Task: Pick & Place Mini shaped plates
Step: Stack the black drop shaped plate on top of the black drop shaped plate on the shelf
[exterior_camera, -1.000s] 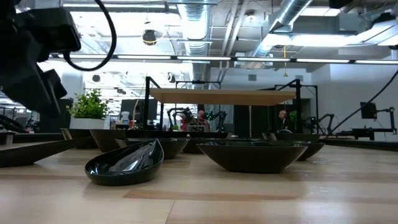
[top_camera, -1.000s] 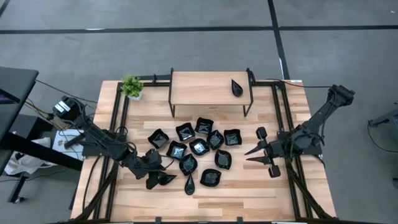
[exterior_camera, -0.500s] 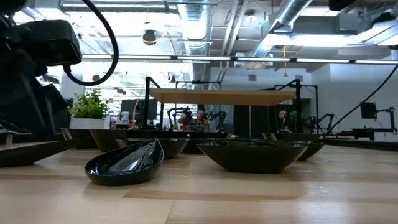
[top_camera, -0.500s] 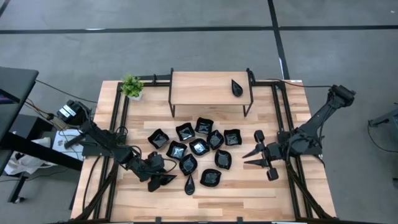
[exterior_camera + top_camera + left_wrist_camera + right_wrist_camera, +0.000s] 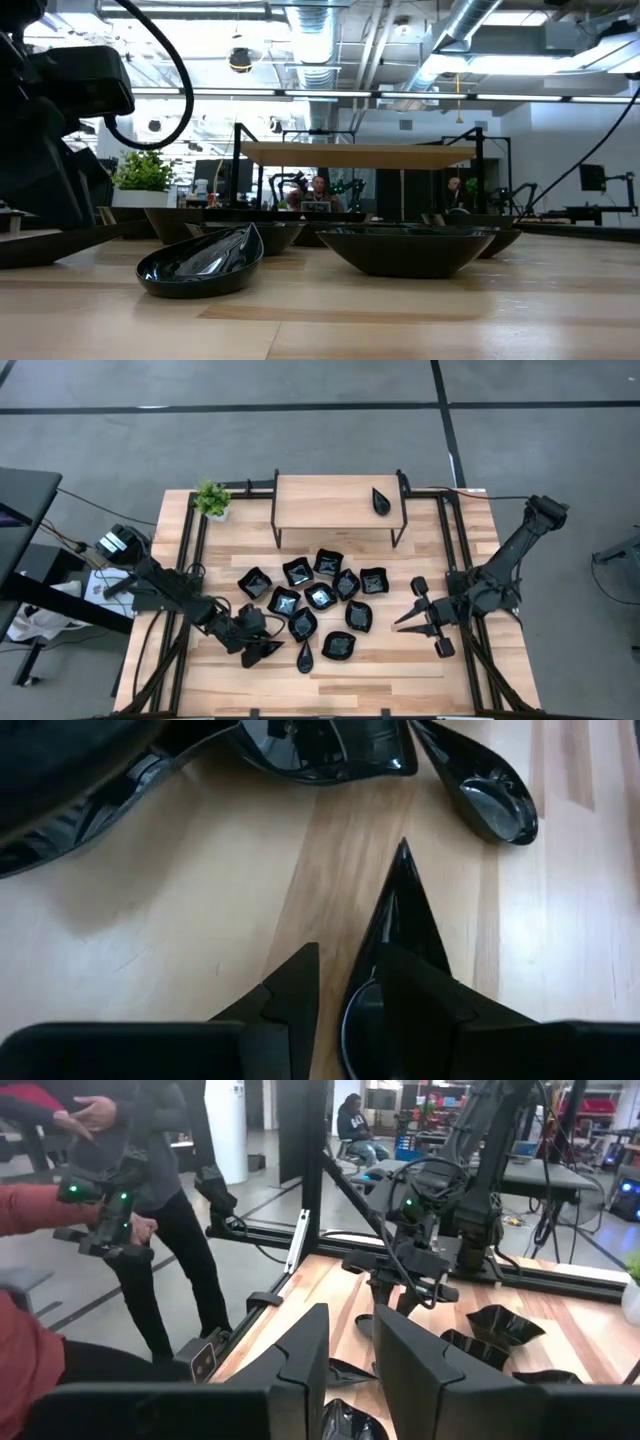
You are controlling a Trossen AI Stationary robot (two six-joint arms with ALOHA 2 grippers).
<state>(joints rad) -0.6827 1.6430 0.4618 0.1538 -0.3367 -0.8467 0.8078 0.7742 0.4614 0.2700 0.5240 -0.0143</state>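
Several glossy black mini shaped plates [image 5: 320,597] lie clustered mid-table. One teardrop plate [image 5: 381,500] rests on the wooden shelf. My left gripper [image 5: 258,651], near the front left, is part open around another teardrop plate [image 5: 398,910] and slants down over the table. A loose teardrop plate [image 5: 305,656] lies just to the right of it, also seen in the left wrist view [image 5: 488,790]. At the right of the cluster my right gripper [image 5: 398,623] hovers level and open, with nothing between its fingers [image 5: 300,1350]. My left gripper straddles the teardrop plate's wall at its round end [image 5: 352,1005], one finger [image 5: 420,995] over the hollow and one [image 5: 290,995] outside. The fingers slant down from the table's left, along the plate. The pointed tip [image 5: 403,855] points away; I cannot tell whether it touches the table.
A raised wooden shelf [image 5: 330,500] on black legs stands at the back, with a small potted plant [image 5: 212,498] to its left. Black rails [image 5: 448,550] run along both table sides. People [image 5: 150,1200] stand beyond the table's near side.
My left gripper has sunk toward the table with its fingers parted around the teardrop plate. My right gripper has swung a little toward the table's near edge, still level and open.
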